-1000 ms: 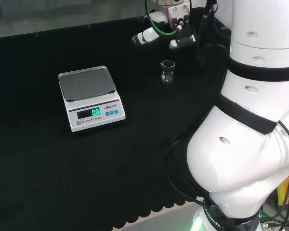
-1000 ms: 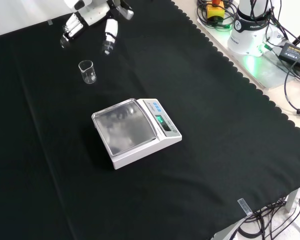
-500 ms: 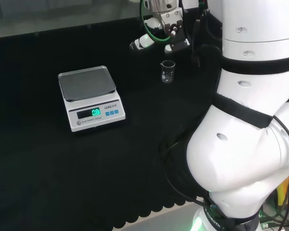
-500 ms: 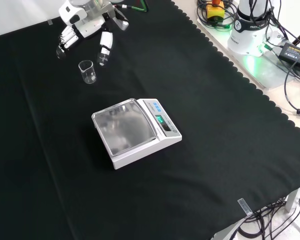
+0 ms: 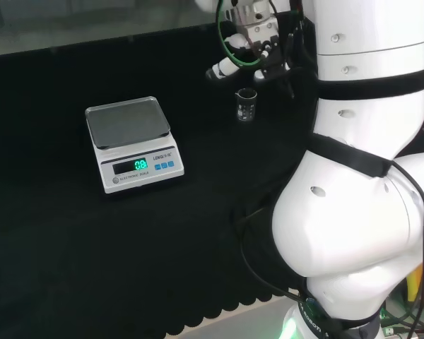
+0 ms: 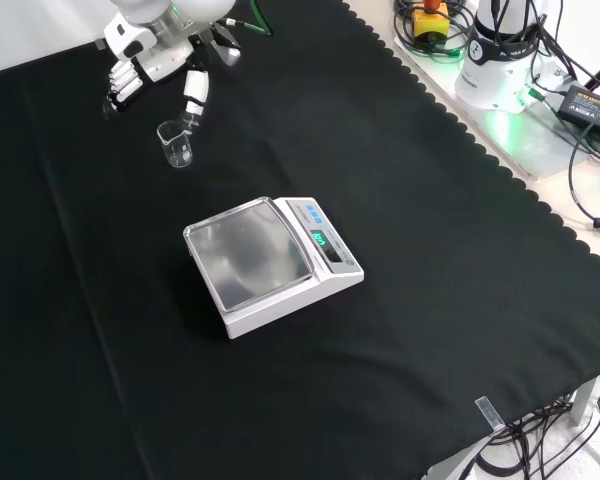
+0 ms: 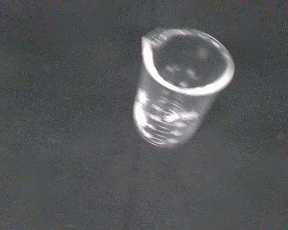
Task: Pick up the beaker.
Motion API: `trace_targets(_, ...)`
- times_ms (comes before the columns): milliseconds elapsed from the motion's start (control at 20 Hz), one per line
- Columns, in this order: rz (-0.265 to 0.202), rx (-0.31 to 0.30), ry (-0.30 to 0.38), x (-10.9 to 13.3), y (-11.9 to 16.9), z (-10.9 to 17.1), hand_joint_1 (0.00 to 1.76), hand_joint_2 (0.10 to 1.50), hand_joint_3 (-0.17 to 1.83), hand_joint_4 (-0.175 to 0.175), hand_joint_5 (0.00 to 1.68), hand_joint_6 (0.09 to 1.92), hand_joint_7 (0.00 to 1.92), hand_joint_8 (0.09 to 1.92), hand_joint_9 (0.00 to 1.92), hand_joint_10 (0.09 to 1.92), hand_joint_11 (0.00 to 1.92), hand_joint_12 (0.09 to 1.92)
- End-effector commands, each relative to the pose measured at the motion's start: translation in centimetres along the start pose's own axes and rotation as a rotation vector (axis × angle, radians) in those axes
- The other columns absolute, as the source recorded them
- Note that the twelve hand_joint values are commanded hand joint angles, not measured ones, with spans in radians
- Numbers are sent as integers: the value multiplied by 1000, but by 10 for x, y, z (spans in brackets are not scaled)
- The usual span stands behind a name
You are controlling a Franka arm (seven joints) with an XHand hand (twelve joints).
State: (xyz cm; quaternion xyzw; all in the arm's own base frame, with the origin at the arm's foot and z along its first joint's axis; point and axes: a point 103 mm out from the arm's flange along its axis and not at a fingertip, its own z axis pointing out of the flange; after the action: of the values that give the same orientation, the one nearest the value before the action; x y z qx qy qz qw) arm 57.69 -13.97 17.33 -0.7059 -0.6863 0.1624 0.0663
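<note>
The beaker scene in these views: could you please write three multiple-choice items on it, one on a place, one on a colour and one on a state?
1. In the front view, where does the beaker stand relative to the scale?
A. Upper left of it
B. On its pan
C. Lower right of it

2. What colour are the scale's lit digits?
A. Red
B. Green
C. Blue

3. How does the hand relate to the beaker?
A. Curled round it
B. Lifting it
C. Open above it, holding nothing

Answers:
1 A, it stands on the cloth, apart from the scale.
2 B, the display glows green.
3 C, the fingers are spread and the beaker stands upright on the cloth.
</note>
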Motion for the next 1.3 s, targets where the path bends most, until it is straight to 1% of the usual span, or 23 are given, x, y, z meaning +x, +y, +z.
trace_targets(50,34,55,2,-49,-2,25,185,806,37,-62,269,87,108,682,140,836,219,1528)
trace_targets(150,38,69,7,-57,-6,32,184,805,36,-59,268,87,106,681,136,838,213,1532)
trace_targets(300,34,87,38,-64,-15,43,184,804,35,-57,266,87,102,680,133,840,211,1536)
trace_targets(450,25,109,68,-65,-22,54,183,804,34,-55,258,87,97,679,131,842,216,1539)
trace_targets(550,21,121,104,-64,-25,58,183,804,34,-56,250,87,94,679,129,843,222,1541)
trace_targets(800,6,140,139,-55,-29,60,182,806,34,-60,234,87,84,678,127,848,242,1541)
trace_targets(1050,-13,132,140,-44,-28,57,180,807,33,-63,226,87,80,680,125,851,249,1538)
trace_targets(1300,-28,136,153,-34,-20,63,184,809,34,-63,224,87,78,684,125,855,257,1536)
